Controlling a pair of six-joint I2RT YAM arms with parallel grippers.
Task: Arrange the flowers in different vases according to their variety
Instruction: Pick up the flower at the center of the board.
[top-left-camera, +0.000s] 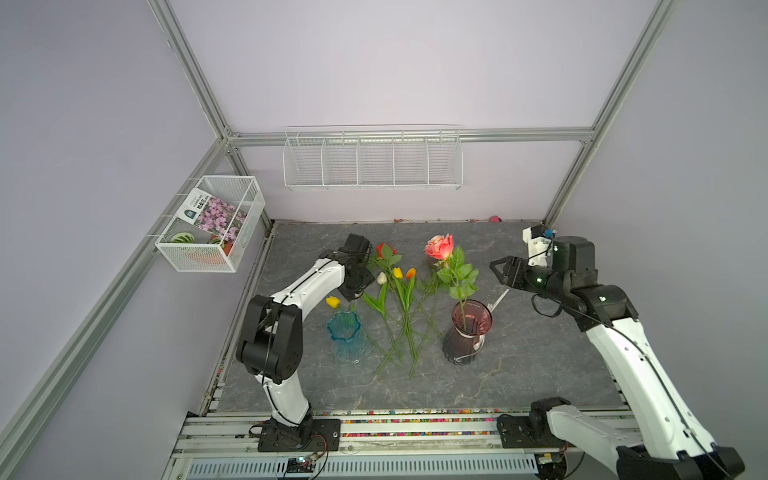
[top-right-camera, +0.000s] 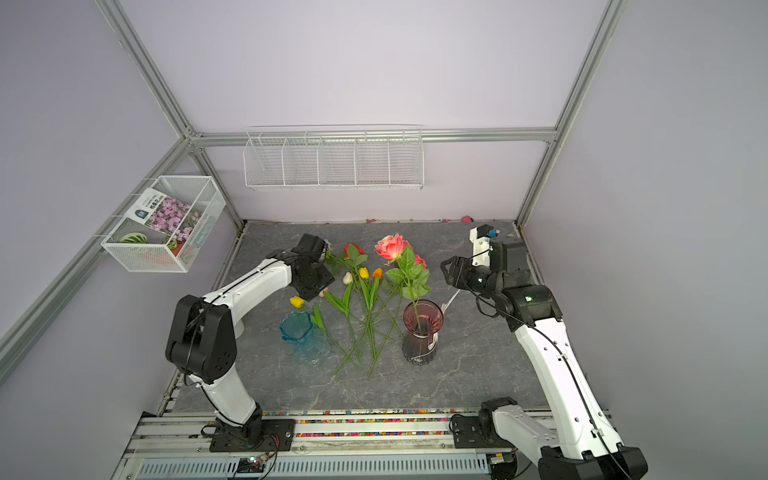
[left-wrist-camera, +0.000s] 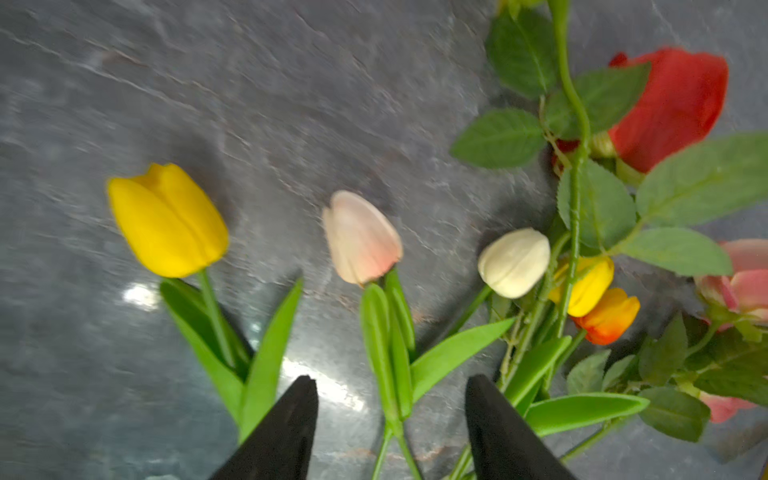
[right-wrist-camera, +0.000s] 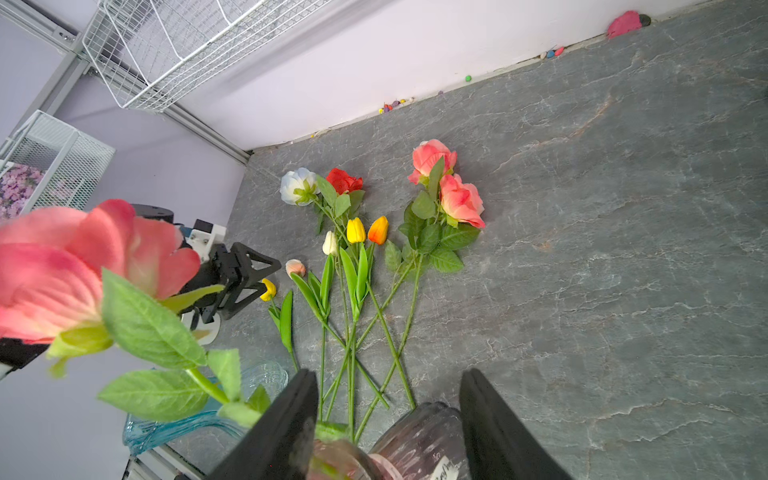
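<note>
My left gripper (left-wrist-camera: 390, 378) hangs low over the table with its jaws open on either side of the stem of a pale pink tulip (left-wrist-camera: 361, 237), not touching it. A yellow tulip (top-left-camera: 332, 301) lies beside the teal vase (top-left-camera: 345, 336). Cream (top-left-camera: 381, 277), yellow (top-left-camera: 397, 272) and orange (top-left-camera: 411, 273) tulips, a red rose (top-left-camera: 380, 249), a white-blue rose (right-wrist-camera: 297, 186) and two coral roses (right-wrist-camera: 461, 201) lie fanned out on the table. One coral rose (top-left-camera: 439, 246) stands in the maroon vase (top-left-camera: 469, 332). My right gripper (top-left-camera: 496, 272) is open and empty, up and to the right of that vase.
A wire basket (top-left-camera: 212, 224) holding a flower-print packet hangs on the left wall, and a long wire rack (top-left-camera: 372, 162) on the back wall. A white strip (top-left-camera: 498, 299) lies behind the maroon vase. Small beads line the back edge of the grey slate table (top-left-camera: 519, 374).
</note>
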